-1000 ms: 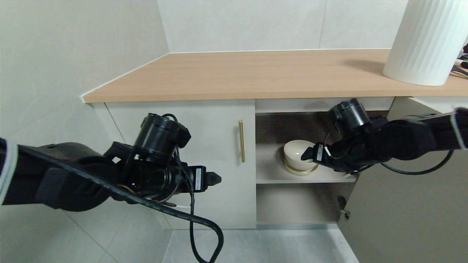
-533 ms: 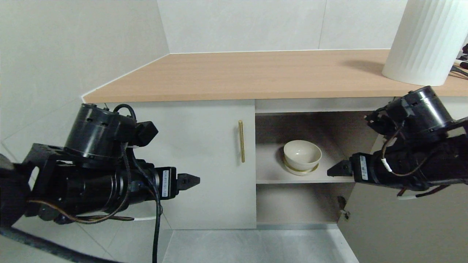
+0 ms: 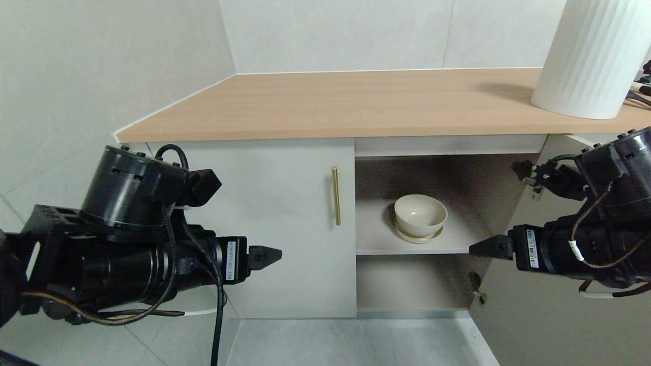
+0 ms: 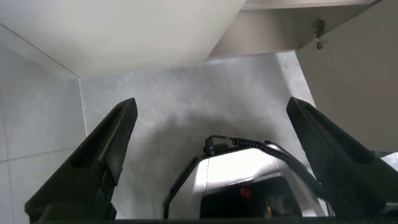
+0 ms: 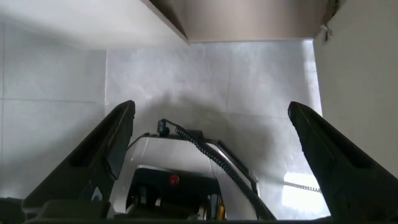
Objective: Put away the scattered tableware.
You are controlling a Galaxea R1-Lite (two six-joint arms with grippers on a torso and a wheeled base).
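A cream bowl (image 3: 420, 215) sits upright on a gold-rimmed saucer (image 3: 410, 236) on the upper shelf (image 3: 376, 234) of the open cabinet. My right gripper (image 3: 480, 247) hangs outside the cabinet, in front of the shelf's right edge, to the right of the bowl and apart from it. In the right wrist view, the right gripper (image 5: 211, 149) is open with the floor and my own base seen between its fingers (image 5: 99, 162). My left gripper (image 3: 269, 255) is in front of the closed left door. The left wrist view shows the left gripper (image 4: 211, 155) open and holding nothing, its fingers (image 4: 93, 168) spread wide.
The closed left door carries a gold handle (image 3: 335, 196). The right door (image 3: 559, 305) stands swung open beside my right arm. On the wooden countertop (image 3: 330, 107) a white ribbed container (image 3: 590, 56) stands at the far right. Below is grey tiled floor (image 3: 356, 340).
My right gripper has pulled back from the bowl's rim, out of the cabinet and to the right. My left arm has drawn back to the left. The bowl has stayed put.
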